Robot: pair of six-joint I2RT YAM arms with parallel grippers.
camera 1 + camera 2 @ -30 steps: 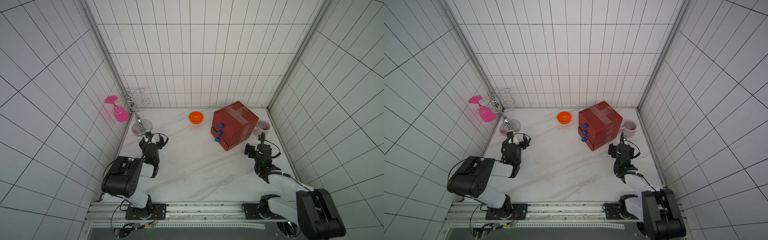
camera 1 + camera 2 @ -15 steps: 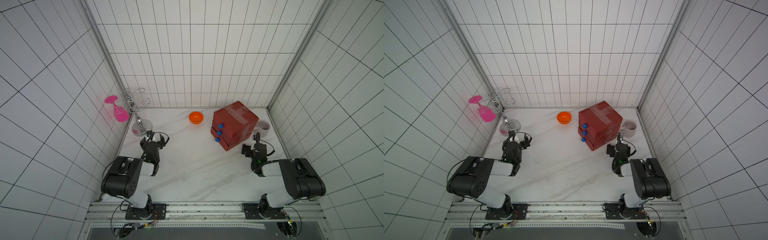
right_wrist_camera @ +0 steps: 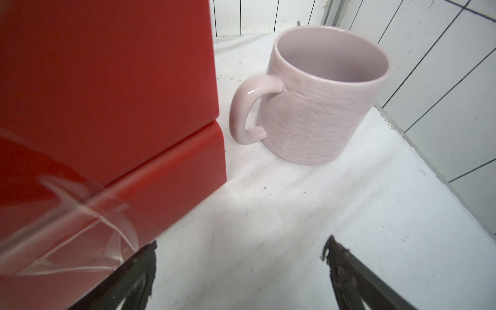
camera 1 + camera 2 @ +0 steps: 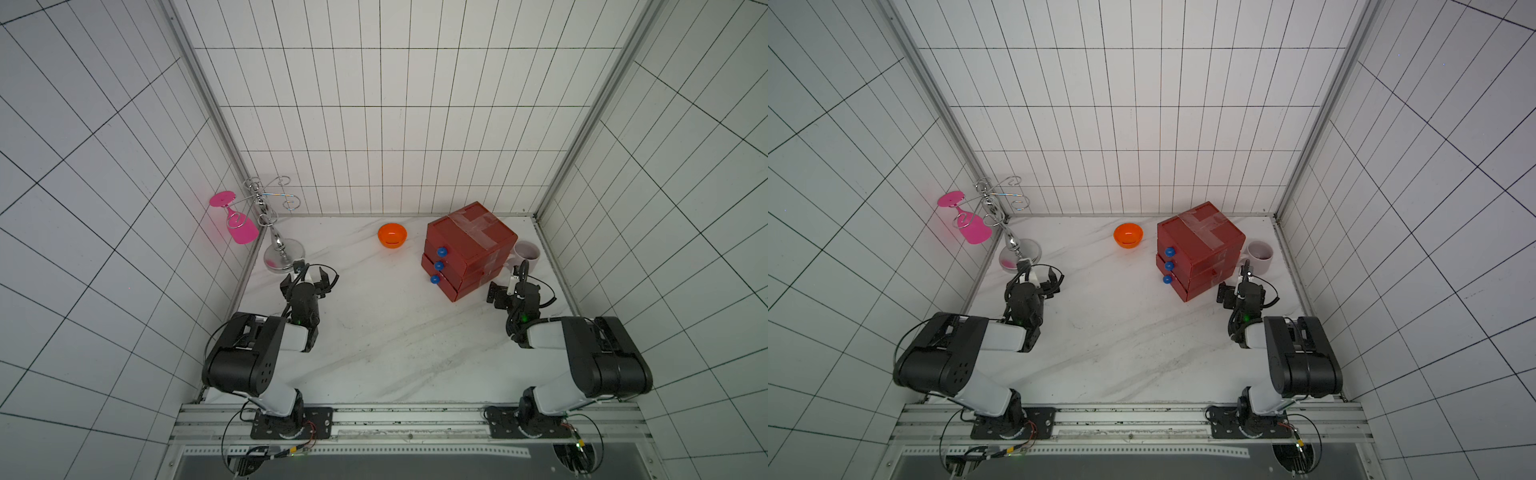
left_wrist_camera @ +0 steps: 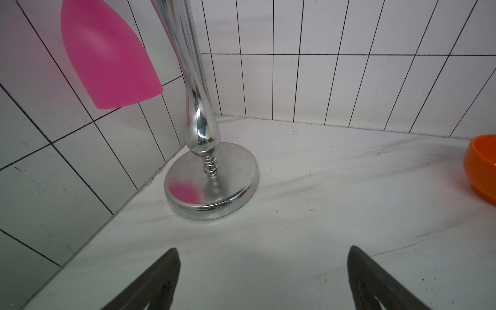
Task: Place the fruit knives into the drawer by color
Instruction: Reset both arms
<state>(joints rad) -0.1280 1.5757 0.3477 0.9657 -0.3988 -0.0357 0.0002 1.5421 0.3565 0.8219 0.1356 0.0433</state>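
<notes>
One red drawer [image 4: 469, 249] chest stands on the tabletop [image 4: 395, 340], its three stacked drawers shut, each with one blue knob [image 4: 441, 251], three knobs in all, and clear tape [image 4: 478, 226] across the top. Also there: one orange bowl [image 4: 380, 235], one pale pink mug [image 4: 527, 251], one silver rack [image 4: 284, 255] and one pink glass [image 4: 241, 228] hanging upside down from it.

There are two arms. The left arm [image 4: 257, 353] is folded low, its wrist reaching toward the back wall. Its jaws are spread wide and hold nothing. The rack's base [image 5: 212, 182] sits just ahead of them, and the bowl [image 5: 480, 166] lies farther ahead, off toward the right arm.

The right arm [image 4: 590, 357] is folded the same way. Its jaws are also spread wide and empty, low over the tabletop. The chest's side wall [image 3: 107, 80] is just beside the finger [image 3: 134, 281] nearer the left arm, and whether they touch cannot be told. The mug [image 3: 316, 120] stands upright ahead of these jaws, its handle turned toward the chest.
</notes>
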